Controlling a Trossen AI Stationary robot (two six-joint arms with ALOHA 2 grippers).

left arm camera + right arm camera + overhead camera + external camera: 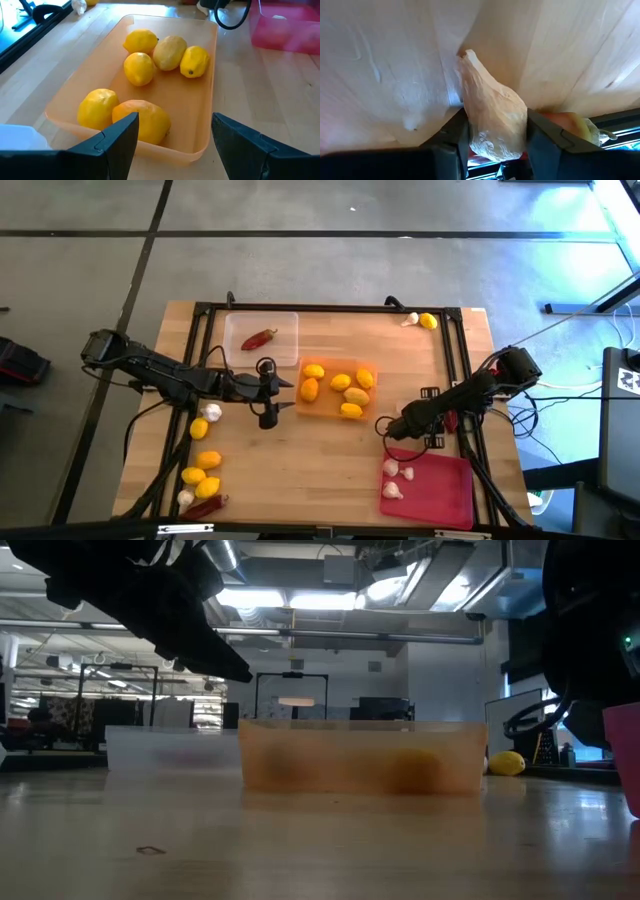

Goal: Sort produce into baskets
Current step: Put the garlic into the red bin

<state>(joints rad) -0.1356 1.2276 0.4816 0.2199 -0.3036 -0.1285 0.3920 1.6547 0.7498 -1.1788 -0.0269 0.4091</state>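
My right gripper (pixel 385 430) points steeply down at the table just beyond the middle of the red-pink basket's (pixel 445 495) far edge. It is shut on a whitish garlic bulb (pixel 492 117). Three garlic bulbs (pixel 395 478) lie in that basket. My left gripper (pixel 175 135) stands open at the left end of the orange basket (pixel 375 368), which holds several lemons (pixel 167 52). The clear basket (pixel 285 325) holds one dark red chili (pixel 258 338). My right gripper pinches the garlic bulb's fat round body (pixel 512 125) between its two fingers (pixel 452 130), one on each side. The fingers come from above, slanting down. The bulb's pointed stalk end (pixel 466 54) sticks out past the fingertips, close to the wooden table top; whether it is lifted clear I cannot tell.
Several lemons (pixel 205 470), two garlic bulbs (pixel 185 497) and a chili (pixel 205 507) lie loose at the table's near left. A garlic bulb (pixel 411 319) and a lemon (pixel 428 321) lie at the far right. A black frame (pixel 455 370) runs along the table's edges.
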